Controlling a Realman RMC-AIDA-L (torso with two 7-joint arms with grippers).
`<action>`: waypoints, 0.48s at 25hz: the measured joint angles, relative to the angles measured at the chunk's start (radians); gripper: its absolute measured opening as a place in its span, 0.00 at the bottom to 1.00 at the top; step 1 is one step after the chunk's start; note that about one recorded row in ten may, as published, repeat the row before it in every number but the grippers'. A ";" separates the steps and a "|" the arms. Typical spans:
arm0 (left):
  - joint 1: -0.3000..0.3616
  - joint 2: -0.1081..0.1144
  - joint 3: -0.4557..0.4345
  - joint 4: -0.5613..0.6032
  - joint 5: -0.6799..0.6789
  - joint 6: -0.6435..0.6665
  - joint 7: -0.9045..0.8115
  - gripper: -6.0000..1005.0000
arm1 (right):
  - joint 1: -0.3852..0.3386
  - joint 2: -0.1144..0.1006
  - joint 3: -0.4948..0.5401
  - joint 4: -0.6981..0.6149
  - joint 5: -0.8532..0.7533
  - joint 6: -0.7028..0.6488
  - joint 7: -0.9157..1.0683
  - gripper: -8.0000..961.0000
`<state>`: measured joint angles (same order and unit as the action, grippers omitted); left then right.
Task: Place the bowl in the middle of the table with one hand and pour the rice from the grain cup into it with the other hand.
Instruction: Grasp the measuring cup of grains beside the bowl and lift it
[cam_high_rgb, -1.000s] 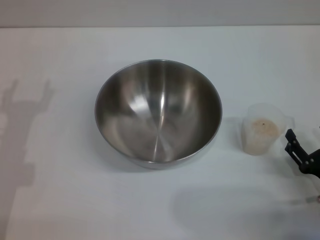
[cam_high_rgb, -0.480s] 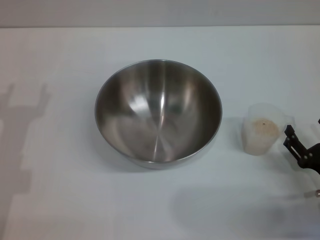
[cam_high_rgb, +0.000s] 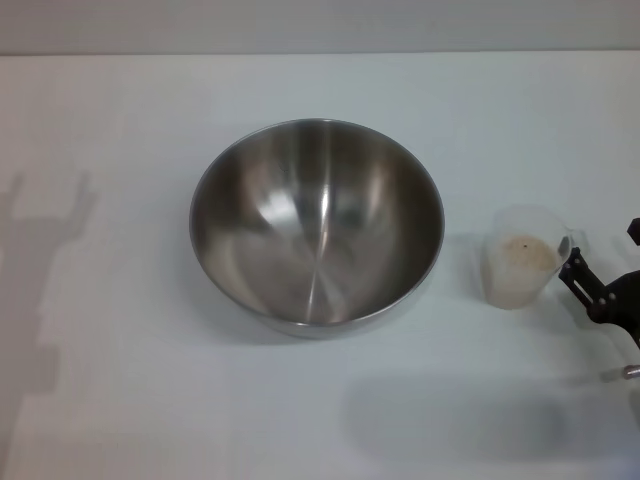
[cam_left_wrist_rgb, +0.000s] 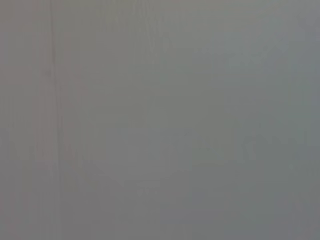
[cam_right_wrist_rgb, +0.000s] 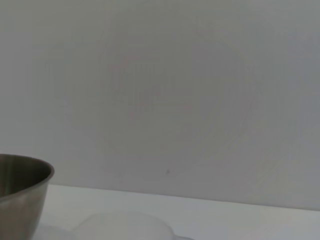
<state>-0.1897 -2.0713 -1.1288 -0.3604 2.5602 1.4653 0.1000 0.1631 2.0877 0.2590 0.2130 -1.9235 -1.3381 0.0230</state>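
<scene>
Your bowl (cam_high_rgb: 317, 225) sat upright near the middle of the white tabletop (cam_high_rgb: 120, 400), its brushed steel inside bare of any grains. Nothing was touching it.

To the robot's right of the bowl, well clear of its rim, the grain cup (cam_high_rgb: 522, 258) stood upright on the tabletop. The rice (cam_high_rgb: 522, 252) lay inside it as a pale mass below the rim.

Your right claw (cam_high_rgb: 600, 262) was at the right edge of the head view, just beside the cup on the side away from the bowl. One dark finger (cam_high_rgb: 577, 270) reached right up to the cup's wall near the rim; whether it actually touched the plastic could not be told. A second dark tip showed at the very edge of the picture, apart from the first, so the claw stood released, with nothing held between its fingers. The cup was not between them.

From the right wrist camera you could see the bowl's outer wall (cam_right_wrist_rgb: 20, 195) at the edge of the picture, the pale rim of the grain cup (cam_right_wrist_rgb: 122, 227) low in front, and a plain wall behind the tabletop.

Your left claw appeared in no picture, and the left wrist camera gave only a flat grey field. A shadow (cam_high_rgb: 45, 270) shaped like an arm lay on the tabletop at the robot's left.
</scene>
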 joint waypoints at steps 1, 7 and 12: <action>0.000 0.000 0.000 0.000 0.000 0.000 0.000 0.84 | 0.001 0.000 0.001 0.000 0.000 0.000 0.000 0.86; 0.000 0.000 0.000 0.000 0.000 0.000 0.001 0.84 | 0.004 0.000 0.002 0.000 0.000 0.000 0.000 0.86; -0.005 0.002 -0.004 0.008 0.000 -0.003 0.002 0.84 | 0.005 0.001 0.001 0.000 0.000 0.001 0.001 0.86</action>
<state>-0.1949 -2.0692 -1.1326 -0.3529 2.5601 1.4626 0.1020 0.1684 2.0891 0.2600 0.2133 -1.9235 -1.3375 0.0237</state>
